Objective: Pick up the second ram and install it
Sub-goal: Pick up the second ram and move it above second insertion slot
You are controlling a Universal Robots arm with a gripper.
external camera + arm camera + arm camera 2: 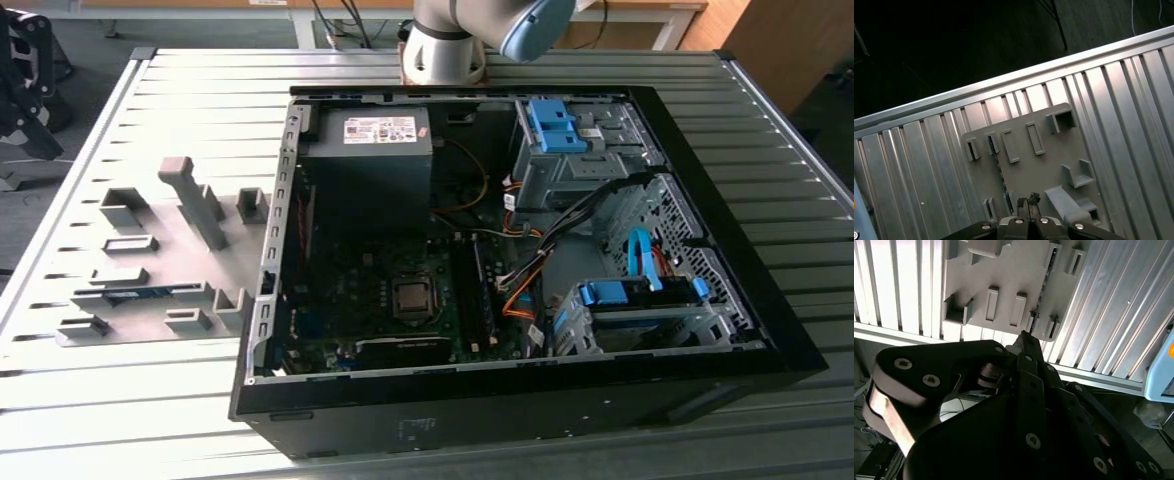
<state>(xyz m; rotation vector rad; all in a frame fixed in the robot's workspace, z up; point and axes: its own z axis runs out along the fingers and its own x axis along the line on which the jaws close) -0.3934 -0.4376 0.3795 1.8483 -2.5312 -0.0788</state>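
– At the exterior view's lower left, what is entered?

– Item one: ram [134,294]. It is set in a slot of the gray holder [167,262], apparently on its long edge. The holder is laid on the table [134,410], just beside the open case [534,405]. The ram is not yet lifted.

– Which step is recorded as in hand?

– The approach to the pickup, as judged; no installing is begun. In the first wrist view the holder [1054,160] is seen from well above. The ram [1000,170] is shown there as a thin dark strip between the blocks.

– Item two, the gripper?

– Gripper [1026,200]: the fingers are brought together at the tips. Nothing is held and nothing is touched. It is hung well apart from the ram. In the second wrist view the same closed tips [1023,336] are seen, with the ram [1044,282] beyond them.

– What is called for by the pickup?

– As judged, the fingers must be parted and lined up across the ram's thin faces. They must be lowered squarely, so that the neighbouring blocks are not struck.
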